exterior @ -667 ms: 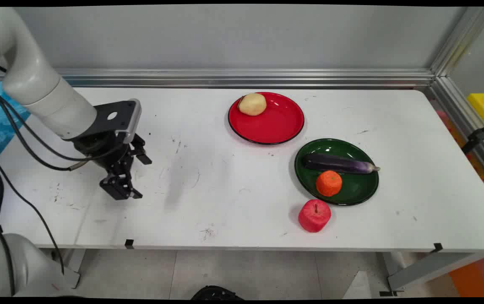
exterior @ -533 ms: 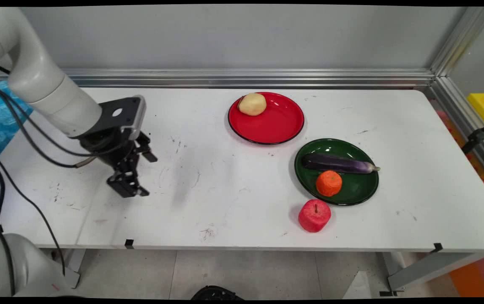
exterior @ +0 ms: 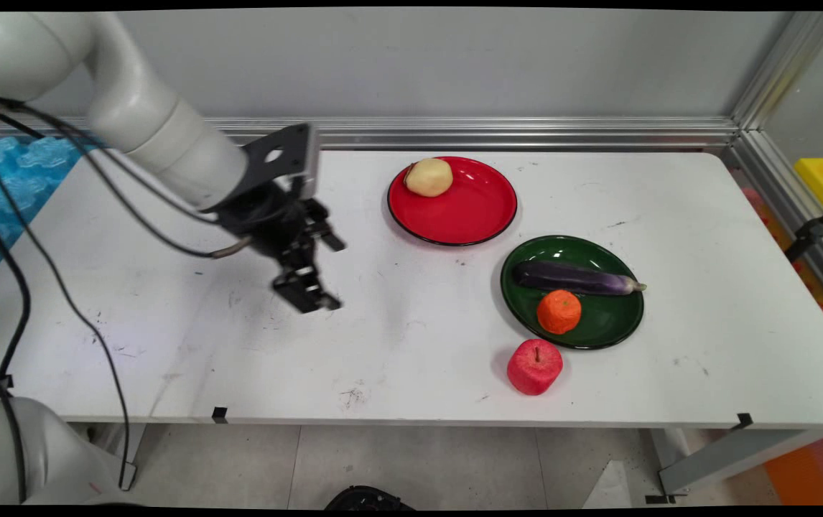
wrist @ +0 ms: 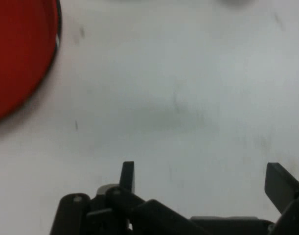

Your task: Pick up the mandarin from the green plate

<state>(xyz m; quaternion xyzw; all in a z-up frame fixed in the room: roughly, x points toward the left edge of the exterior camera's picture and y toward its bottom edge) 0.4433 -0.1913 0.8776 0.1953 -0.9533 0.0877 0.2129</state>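
jaws (exterior: 317, 276) spread wide, empty, above bare table (exterior: 397, 345), left of red plate (exterior: 476, 212)

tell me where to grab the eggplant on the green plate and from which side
Grip the eggplant across its thick dark middle, coming from above with the open gripper and its fingers set across the narrow width. It lies flat along the green plate; the orange sits close on its near side, so a grip nearer the stem end likely clears it.

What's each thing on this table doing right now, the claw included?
Black two-finger gripper: open, empty, above bare table.
Round red plate: holds the potato.
Pale yellow potato: at the red plate's rim.
Round green plate: holds eggplant and orange.
Purple eggplant: lying flat.
Orange: beside the eggplant.
Red apple: upright on the table.
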